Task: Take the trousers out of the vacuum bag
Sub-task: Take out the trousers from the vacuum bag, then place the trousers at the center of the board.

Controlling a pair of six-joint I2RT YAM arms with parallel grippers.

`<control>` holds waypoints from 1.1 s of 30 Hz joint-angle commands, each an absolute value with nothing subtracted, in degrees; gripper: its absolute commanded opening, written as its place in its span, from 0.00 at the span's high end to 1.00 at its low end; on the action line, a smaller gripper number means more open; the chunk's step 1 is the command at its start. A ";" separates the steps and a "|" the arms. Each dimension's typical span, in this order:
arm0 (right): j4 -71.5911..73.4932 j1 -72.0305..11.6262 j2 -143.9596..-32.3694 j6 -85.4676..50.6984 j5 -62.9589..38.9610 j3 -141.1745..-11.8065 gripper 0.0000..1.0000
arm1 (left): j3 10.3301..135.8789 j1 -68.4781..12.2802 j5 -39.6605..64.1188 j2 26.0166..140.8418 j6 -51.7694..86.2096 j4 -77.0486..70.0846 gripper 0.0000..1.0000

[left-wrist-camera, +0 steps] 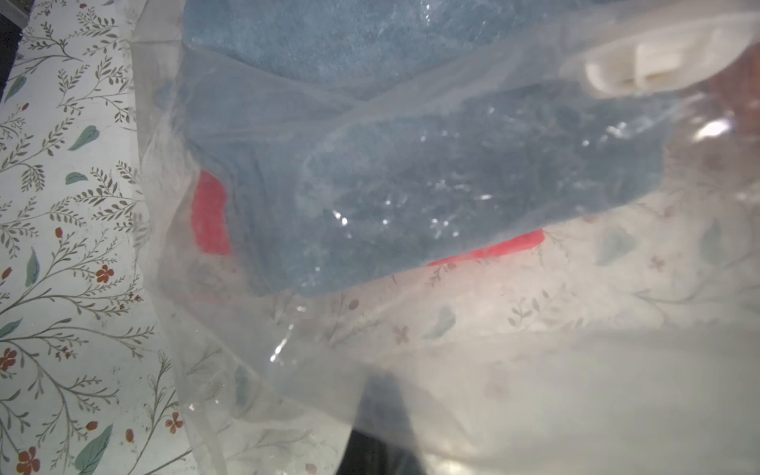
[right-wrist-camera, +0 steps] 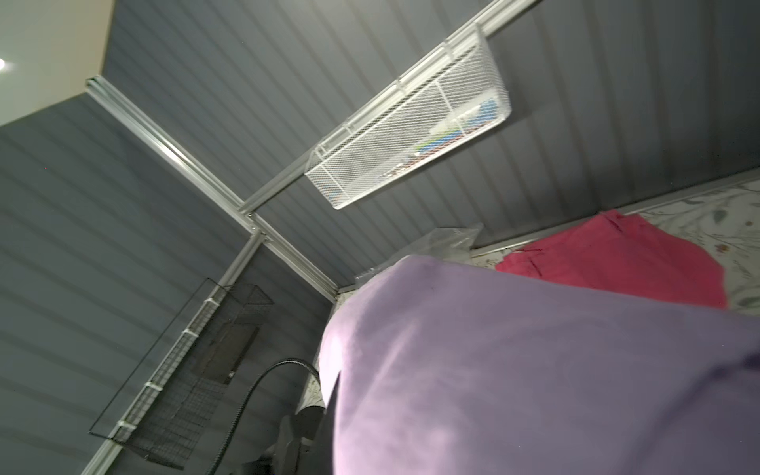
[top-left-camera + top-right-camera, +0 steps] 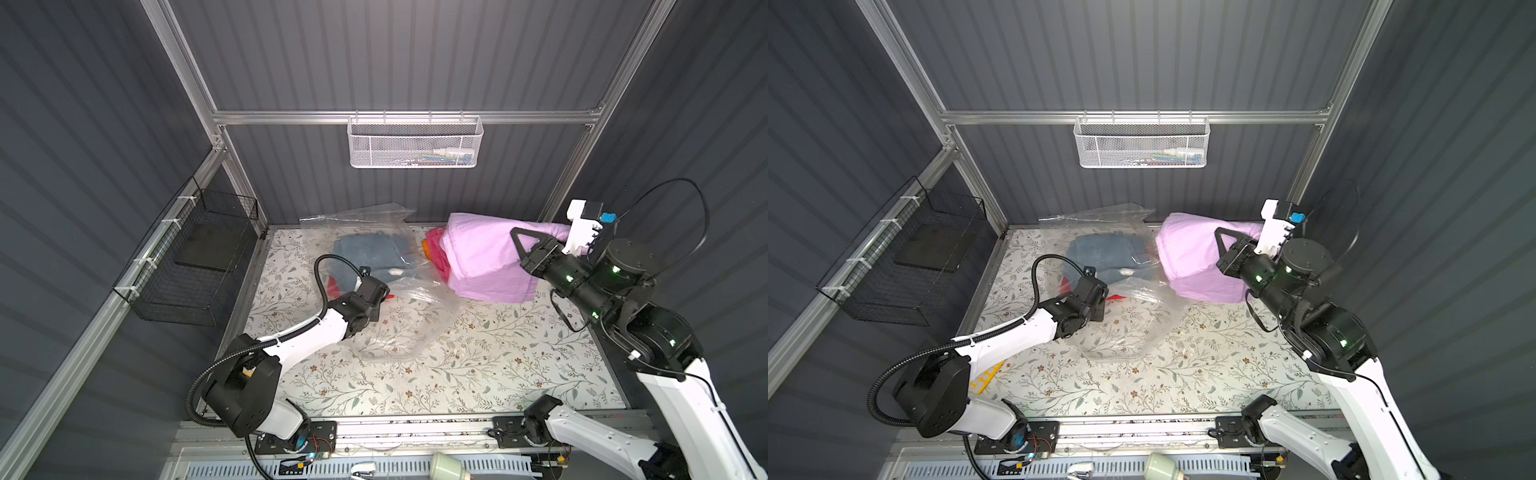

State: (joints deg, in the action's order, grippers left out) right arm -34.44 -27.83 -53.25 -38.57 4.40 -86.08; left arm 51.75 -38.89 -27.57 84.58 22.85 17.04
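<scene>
Soft lilac trousers (image 2: 534,370) fill the near part of the right wrist view. The right gripper (image 3: 520,237) is closed on them and holds them up off the surface (image 3: 457,365), at the back on the right side. They hang over the hot pink trousers (image 2: 617,255), which lie flat on the surface. A thin bit of the orange trousers (image 3: 427,248) peeks out next to the pink ones.

The surface is white with little leaves and flowers on it. Grey striped walls stand around it, held by a silver metal frame (image 3: 291,117).

The vacuum bag (image 3: 399,328) lies crinkled on the surface, at the back near the middle. The light blue trousers (image 3: 370,253) are inside it, with the red trousers (image 1: 212,218) under them. The bag's white valve (image 1: 641,68) sits over the blue cloth. The left gripper (image 1: 378,411) is closed on the bag's plastic, which lies over it.

A white mesh basket (image 3: 415,143) hangs on the back rail with some small coloured things in it, too small to name. A black wire basket (image 3: 187,257) hangs on the left wall with a dark flat slab inside.
</scene>
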 commanded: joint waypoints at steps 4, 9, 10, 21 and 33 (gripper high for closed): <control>-35.34 -17.26 -51.46 -41.49 -8.29 -83.74 1.00 | 49.02 -37.53 -29.44 80.16 25.11 18.04 1.00; -30.96 -15.20 -46.51 -47.28 -12.55 -69.88 1.00 | 49.21 -37.37 -30.08 76.72 25.27 19.09 1.00; -30.85 -15.14 -45.34 -47.63 -11.90 -67.69 1.00 | 49.22 -37.34 -30.41 76.01 25.22 19.31 1.00; -25.74 -13.22 -47.11 -47.16 -12.15 -59.81 1.00 | 49.82 -37.25 -31.03 71.93 25.31 21.60 1.00; -16.20 -6.36 -59.33 -44.53 -26.42 -64.74 1.00 | 50.29 -35.78 -32.29 69.87 24.08 22.87 1.00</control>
